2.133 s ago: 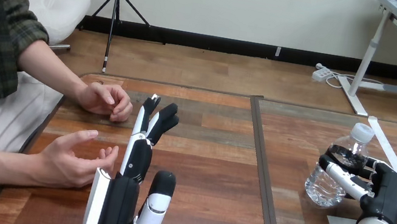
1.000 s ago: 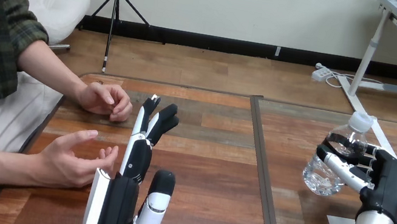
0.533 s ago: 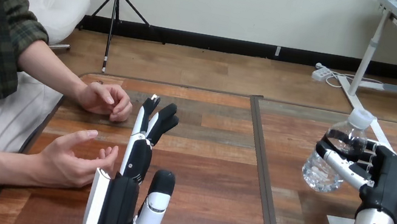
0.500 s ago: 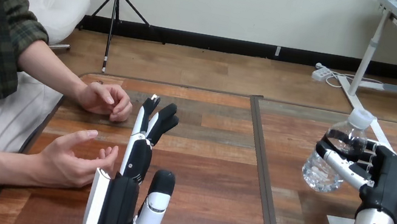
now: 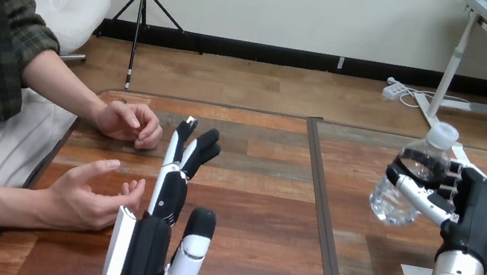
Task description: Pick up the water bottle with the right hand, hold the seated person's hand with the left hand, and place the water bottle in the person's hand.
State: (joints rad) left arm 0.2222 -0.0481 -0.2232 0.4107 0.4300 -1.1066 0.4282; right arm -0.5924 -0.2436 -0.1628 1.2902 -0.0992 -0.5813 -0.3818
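Lifted higher and tilted, water bottle (image 5: 392, 202) gripped by curled right robot hand (image 5: 472, 217), left robot hand (image 5: 147, 249) straight-fingered

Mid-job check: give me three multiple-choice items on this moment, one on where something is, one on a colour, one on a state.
1. Where is the bottle?
A. Standing at the table's left edge
B. In the right robot hand
C. In the person's hand

2. What colour is the bottle's cap?
A. White
B. Red
C. Blue

3. How is the left robot hand?
A. Shut on the bottle
B. Shut on the person's wrist
C. Open, fingers straight

Answers:
1 B: its fingers curl round the tilted bottle at the view's right.
2 A: the cap shows white above those fingers.
3 C: its fingers point up and hold nothing, beside the person's near hand.
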